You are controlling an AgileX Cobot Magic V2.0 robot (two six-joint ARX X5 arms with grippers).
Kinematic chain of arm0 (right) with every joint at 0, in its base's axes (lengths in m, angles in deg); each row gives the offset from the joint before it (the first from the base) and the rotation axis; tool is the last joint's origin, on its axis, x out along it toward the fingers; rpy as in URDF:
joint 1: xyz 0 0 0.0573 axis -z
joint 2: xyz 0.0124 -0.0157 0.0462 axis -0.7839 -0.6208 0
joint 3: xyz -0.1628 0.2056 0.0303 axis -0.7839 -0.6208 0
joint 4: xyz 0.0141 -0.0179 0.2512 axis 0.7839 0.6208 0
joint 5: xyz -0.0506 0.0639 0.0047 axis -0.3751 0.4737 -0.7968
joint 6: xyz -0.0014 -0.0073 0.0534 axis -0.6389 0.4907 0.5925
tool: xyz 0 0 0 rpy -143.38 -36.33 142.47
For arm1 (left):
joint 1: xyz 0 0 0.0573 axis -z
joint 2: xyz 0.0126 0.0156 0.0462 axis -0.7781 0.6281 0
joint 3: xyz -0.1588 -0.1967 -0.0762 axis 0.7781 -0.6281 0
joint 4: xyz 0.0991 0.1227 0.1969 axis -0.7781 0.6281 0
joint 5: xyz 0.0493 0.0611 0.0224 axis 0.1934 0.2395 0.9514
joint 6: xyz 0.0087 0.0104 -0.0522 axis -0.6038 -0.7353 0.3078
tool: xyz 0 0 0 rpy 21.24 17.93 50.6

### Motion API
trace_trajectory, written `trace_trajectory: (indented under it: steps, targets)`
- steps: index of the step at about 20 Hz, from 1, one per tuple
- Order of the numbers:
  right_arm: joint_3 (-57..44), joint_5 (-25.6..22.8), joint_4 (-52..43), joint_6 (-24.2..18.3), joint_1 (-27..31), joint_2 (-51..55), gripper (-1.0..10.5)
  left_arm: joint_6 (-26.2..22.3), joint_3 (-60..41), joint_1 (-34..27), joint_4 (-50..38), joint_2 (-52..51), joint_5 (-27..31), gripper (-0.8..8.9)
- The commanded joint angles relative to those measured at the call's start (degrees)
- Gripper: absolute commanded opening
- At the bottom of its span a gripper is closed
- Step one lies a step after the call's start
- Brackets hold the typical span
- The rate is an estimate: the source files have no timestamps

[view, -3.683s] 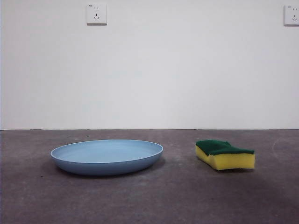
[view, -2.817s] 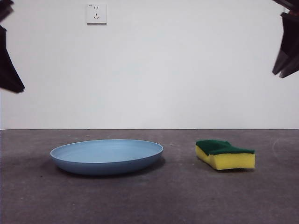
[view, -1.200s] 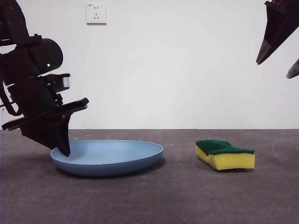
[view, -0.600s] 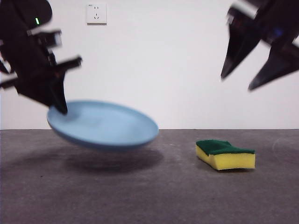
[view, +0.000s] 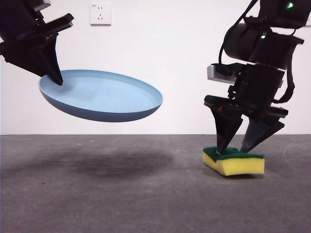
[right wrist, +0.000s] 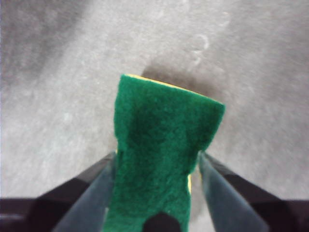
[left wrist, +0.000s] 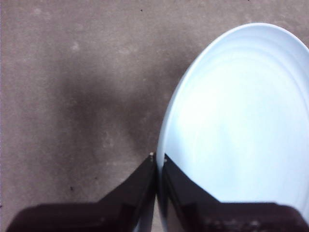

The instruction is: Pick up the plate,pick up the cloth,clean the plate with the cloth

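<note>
Plate (view: pixel 104 97) bare, aloft, rim pinched by left claw (left wrist: pixel 157 162), sponge (right wrist: pixel 161 145) on table (view: pixel 146 194) between spread right claw (view: pixel 240 148) jaws

Nothing here is giving me a word, a number or a brand to read. The wall socket (view: pixel 100 14) is showing a tiny dark mark at its upper left corner, but it is too small to make out as letters. The plate (view: pixel 104 96) is showing plain light blue with no print, and the wrist view onto it is showing only smooth rings. The cloth (view: pixel 234 160) is showing bare green and yellow with no label. The arm over it is glowing with small green lights, yet no writing is showing on its black housing. The bench (view: pixel 146 204) is carrying no markings.
</note>
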Motion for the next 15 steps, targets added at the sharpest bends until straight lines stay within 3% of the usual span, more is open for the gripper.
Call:
trace_trajectory:
  steps: [1,3,6,11,15]
  targets:
    - [0.0,-0.02,-0.92,-0.52,-0.2,-2.51,2.7,-0.57,-0.39,0.22,-1.07,0.11,-0.02,-0.08]
    - [0.0,-0.02,-0.9,-0.52,-0.2,-4.28,2.4,-0.57,-0.39,0.22,-1.16,0.11,0.0,-0.08]
    - [0.0,-0.11,-0.83,-0.52,-0.17,-5.81,0.0,-0.57,-0.39,0.22,-1.42,0.13,0.09,-0.08]
    - [0.2,-0.11,-0.87,0.52,-0.98,0.52,-0.2,-0.52,-0.39,0.87,-2.47,2.29,3.58,-0.08]
    - [0.2,0.13,-1.09,2.51,-3.23,10.14,-0.2,0.55,-0.39,3.23,-2.54,7.28,3.06,-0.08]
